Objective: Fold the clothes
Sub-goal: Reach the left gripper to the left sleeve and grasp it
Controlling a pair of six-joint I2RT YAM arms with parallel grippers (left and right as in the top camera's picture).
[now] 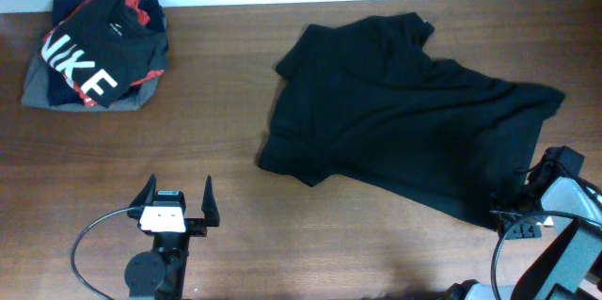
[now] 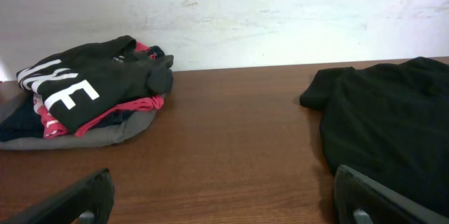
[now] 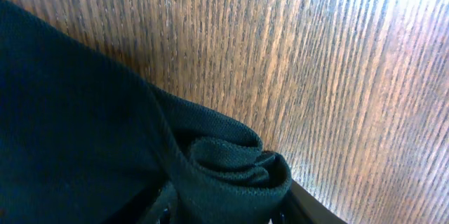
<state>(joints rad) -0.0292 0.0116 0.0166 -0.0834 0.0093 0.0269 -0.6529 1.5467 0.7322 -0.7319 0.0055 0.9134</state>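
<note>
Bunched fabric at one edge of the black T-shirt (image 3: 231,164) fills the close view, seemingly pinched between the two fingers of the right gripper (image 3: 224,208) near the front right corner of the table (image 1: 216,131). The shirt lies spread and rumpled over the right half of the wooden table, reaching toward its back edge. At the back left corner, a black-and-red NIKE garment (image 1: 94,51) sits atop a grey folded garment (image 1: 38,91). The left gripper (image 1: 179,197) hovers near the front edge, left of centre, jaws spread wide and empty, well apart from the shirt.
</note>
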